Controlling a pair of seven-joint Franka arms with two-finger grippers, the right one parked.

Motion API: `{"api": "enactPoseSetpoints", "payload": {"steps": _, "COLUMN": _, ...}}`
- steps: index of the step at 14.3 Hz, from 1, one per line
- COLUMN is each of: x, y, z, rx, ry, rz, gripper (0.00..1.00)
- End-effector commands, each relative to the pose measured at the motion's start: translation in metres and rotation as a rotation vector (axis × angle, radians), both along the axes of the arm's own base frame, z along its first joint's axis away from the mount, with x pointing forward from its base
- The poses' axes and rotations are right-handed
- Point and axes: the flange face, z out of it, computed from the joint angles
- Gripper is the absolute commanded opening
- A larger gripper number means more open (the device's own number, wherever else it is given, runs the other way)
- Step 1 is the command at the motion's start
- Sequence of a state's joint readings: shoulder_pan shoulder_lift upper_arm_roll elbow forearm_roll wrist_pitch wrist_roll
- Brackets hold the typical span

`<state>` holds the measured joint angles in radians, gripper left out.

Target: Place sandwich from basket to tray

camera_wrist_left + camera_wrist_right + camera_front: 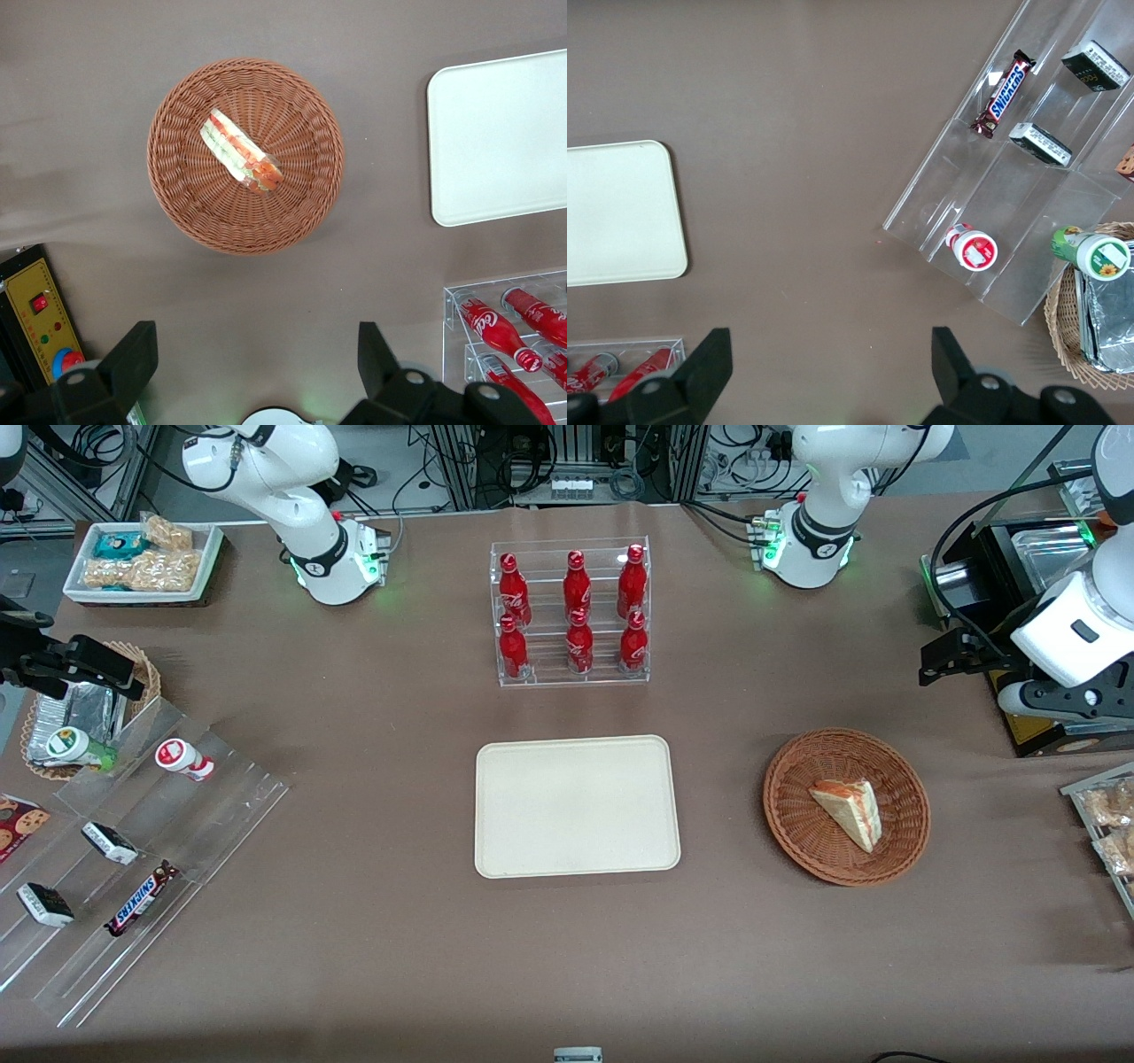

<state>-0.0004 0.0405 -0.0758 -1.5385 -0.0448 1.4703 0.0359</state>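
Note:
The sandwich (849, 810) is a pale bread wedge lying in the round reddish-brown wicker basket (788, 779), toward the working arm's end of the table. In the left wrist view its red, orange and green filling edge (241, 155) faces up inside the basket (301, 208). The cream tray (576, 806) lies bare at the table's middle, beside the basket, and also shows in the left wrist view (496, 142). My left gripper (932, 660) hangs high above the table, farther from the front camera than the basket. It is open and holds nothing (255, 341).
A clear rack of red cola bottles (571, 615) stands farther from the front camera than the tray. A black box with a yellow control panel (40, 314) sits under the working arm. A snack tray (1107, 815) lies at the working arm's table edge.

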Motion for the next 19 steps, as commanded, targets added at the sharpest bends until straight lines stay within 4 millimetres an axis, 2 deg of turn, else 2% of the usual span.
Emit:
{"api": "enactPoseSetpoints", "payload": {"steps": 1, "x": 0.000, "y": -0.004, "z": 0.004, "rx": 0.000, "ry": -0.002, "rz": 0.009, "gripper": 1.00}}
{"api": "enactPoseSetpoints", "payload": {"steps": 8, "x": 0.000, "y": -0.004, "z": 0.003, "rx": 0.000, "ry": 0.004, "rz": 0.006, "gripper": 1.00}}
{"api": "enactPoseSetpoints", "payload": {"steps": 12, "x": 0.002, "y": -0.002, "z": -0.009, "rx": 0.005, "ry": 0.027, "rz": 0.010, "gripper": 1.00}}
{"api": "enactPoseSetpoints", "payload": {"steps": 15, "x": 0.013, "y": 0.005, "z": -0.036, "rx": 0.009, "ry": 0.071, "rz": 0.021, "gripper": 1.00}}
{"api": "enactPoseSetpoints", "payload": {"steps": 19, "x": 0.031, "y": 0.006, "z": -0.097, "rx": 0.039, "ry": 0.143, "rz": 0.048, "gripper": 1.00}}
